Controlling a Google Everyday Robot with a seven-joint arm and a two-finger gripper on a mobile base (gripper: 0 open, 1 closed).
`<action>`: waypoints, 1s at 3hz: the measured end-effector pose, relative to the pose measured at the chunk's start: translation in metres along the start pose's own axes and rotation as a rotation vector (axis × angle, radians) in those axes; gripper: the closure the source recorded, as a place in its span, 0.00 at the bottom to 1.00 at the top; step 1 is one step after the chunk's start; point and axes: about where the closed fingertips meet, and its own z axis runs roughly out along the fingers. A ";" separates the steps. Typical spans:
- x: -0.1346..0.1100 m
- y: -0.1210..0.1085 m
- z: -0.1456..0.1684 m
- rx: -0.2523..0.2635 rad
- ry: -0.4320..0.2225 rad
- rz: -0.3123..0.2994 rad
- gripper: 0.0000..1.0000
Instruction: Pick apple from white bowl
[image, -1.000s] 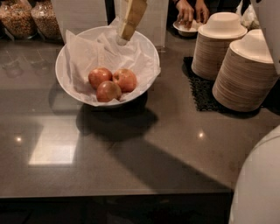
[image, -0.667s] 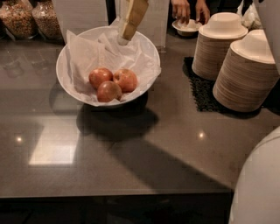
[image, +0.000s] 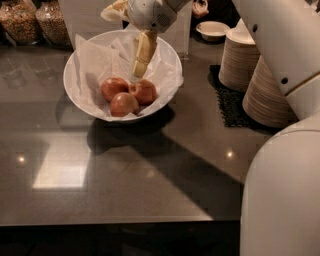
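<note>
Three red-pink apples lie together in the white bowl (image: 68, 85), which is lined with crinkled white paper and stands at the back left of the dark counter. They are the left apple (image: 114, 88), the right apple (image: 144, 91) and the front apple (image: 124, 104). My gripper (image: 141, 60) hangs from above into the bowl's back half. Its tip is just above and behind the right apple and touches no apple.
Two tall stacks of beige disposable bowls (image: 241, 60) (image: 270, 97) stand on a black mat (image: 229, 102) at the right. A small white dish (image: 212, 30) sits behind them. Cereal jars (image: 20, 20) stand at the back left. My white arm (image: 280, 45) and body (image: 280, 200) fill the right side.
The gripper has come down deeper into the bowl, toward the apples. More of my arm now shows at the upper right. The apples and bowl have not moved.
</note>
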 end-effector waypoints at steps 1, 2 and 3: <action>0.000 0.000 0.000 0.000 0.000 0.000 0.00; 0.012 -0.001 0.014 -0.055 0.033 0.044 0.00; 0.061 0.009 0.064 -0.157 0.048 0.257 0.00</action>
